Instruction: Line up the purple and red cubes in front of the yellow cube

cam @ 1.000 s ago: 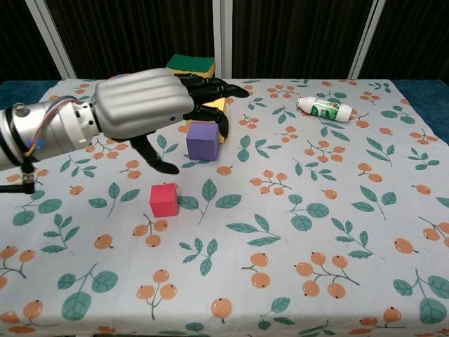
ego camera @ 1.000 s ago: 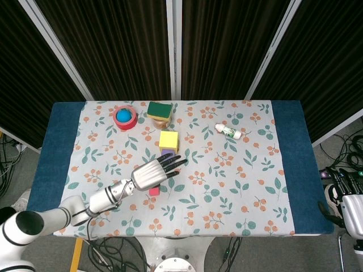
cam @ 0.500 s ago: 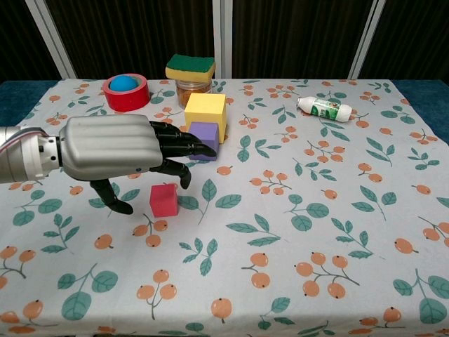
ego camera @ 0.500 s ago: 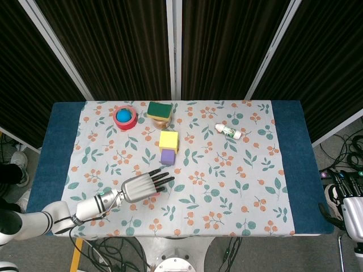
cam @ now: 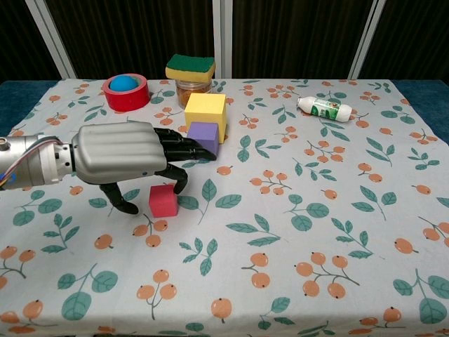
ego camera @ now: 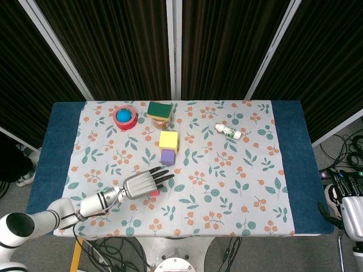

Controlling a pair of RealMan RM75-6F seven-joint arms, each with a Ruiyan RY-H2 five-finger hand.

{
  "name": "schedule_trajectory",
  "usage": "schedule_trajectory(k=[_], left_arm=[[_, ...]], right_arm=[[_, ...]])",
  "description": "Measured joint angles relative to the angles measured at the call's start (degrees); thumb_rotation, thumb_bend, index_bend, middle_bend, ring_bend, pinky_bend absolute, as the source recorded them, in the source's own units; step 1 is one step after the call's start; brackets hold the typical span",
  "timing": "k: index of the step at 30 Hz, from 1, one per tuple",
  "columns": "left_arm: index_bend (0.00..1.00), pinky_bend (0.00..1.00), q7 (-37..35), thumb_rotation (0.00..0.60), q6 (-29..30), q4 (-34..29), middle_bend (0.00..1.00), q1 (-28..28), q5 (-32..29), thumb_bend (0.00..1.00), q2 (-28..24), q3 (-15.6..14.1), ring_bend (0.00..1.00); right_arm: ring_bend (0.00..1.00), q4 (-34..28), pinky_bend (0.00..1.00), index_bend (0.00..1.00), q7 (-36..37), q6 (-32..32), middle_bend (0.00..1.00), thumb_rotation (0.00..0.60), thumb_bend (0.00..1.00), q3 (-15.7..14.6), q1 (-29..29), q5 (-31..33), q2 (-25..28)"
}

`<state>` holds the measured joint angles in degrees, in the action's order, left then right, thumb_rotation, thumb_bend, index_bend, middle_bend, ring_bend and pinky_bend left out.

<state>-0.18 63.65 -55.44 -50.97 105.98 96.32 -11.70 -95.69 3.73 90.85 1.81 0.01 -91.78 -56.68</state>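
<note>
Fingers (cam: 179, 146) first: the index is bent down beside the red cube and the others are stretched out, not wrapped around anything, with the thumb hanging down on the near side. The left hand (cam: 119, 158) is low and palm-down right over the red cube (cam: 163, 201), which peeks out under it at about 6 o'clock from the fingertips. I can't tell if anything actually touches the cube.

The purple cube (cam: 203, 135) already sits snug against the front of the yellow cube (cam: 205, 112), so that half looks done. The red cube is well short of the line, off toward 7 o'clock from the purple one. My guess is the step in hand is grabbing red. Next move needs the hand to close thumb and fingers on the cube's sides, then carry it toward 1 o'clock and set it just in front of purple without bumping that one.

Pose-wise, the forearm comes in low from 9 o'clock, nearly level with the counter (ego camera: 238, 187), knuckles up. The right hand (ego camera: 353, 208) is parked off the counter's edge at 4 o'clock in the head view, and I can't tell how its fingers are set.
</note>
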Motion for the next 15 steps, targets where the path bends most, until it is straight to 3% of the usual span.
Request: schedule_trajectory(k=[7,15], left_arm=[[0.54,0.18,-1.5,0.6,1.4,2.6,0.13,-0.3,1.6,0.25,1.7,0.0,0.08],[0.55,0.18,-0.1,0.6,2.0,3.7,0.13,-2.6,2.5,0.25,1.4,2.0,0.08]], right_arm=[[0.07,-0.1,0.19,0.0,-0.2,0.1,0.14,0.6,0.22,-0.1,-0.2,0.1,0.1],[0.06,-0.1,0.19,0.0,-0.2,0.7,0.14,0.6,0.22,-0.1,-0.6,0.2,0.2]])
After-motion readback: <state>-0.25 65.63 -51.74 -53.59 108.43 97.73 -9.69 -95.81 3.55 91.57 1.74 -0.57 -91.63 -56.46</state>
